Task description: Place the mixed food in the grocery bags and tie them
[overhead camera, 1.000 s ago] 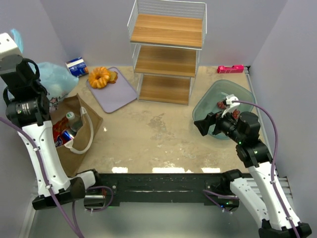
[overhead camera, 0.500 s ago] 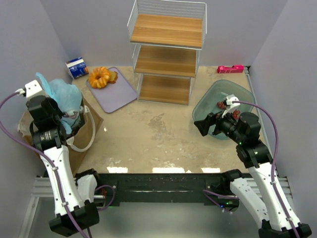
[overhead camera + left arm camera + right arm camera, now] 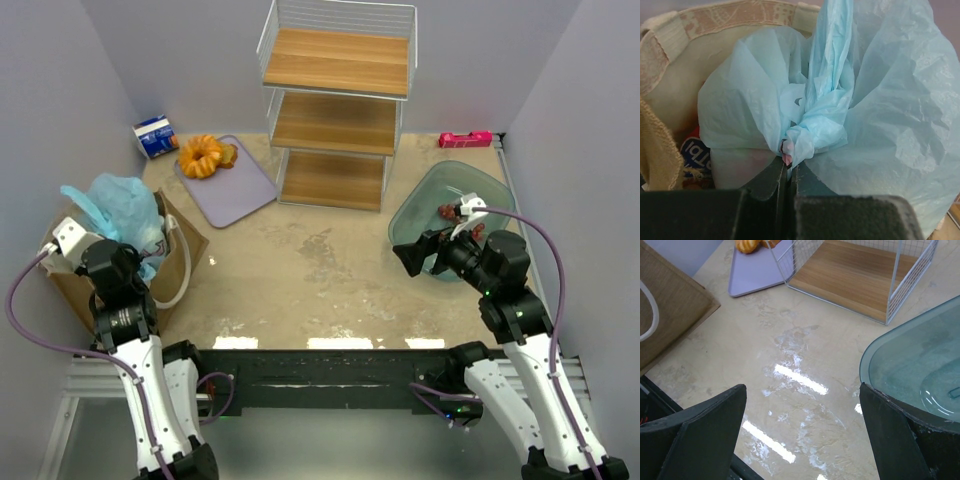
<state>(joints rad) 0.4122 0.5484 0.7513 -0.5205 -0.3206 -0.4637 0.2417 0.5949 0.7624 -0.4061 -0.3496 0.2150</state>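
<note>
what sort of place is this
Probably a robot test cell, not a real kitchen: plain walls box in the table, with two bolted arms and staged props like the wire shelf.

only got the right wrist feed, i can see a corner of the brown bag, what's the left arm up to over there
observer: the left fingers are shut on the twisted neck of the light-blue plastic bag.
operator: is that bag out on the table
observer: no, it sits in the open top of the brown paper bag, bulging above the rim.
operator: my view cuts off the bowl, anything in it
observer: yes, the green bowl holds two clusters of red grapes near its middle.
</note>
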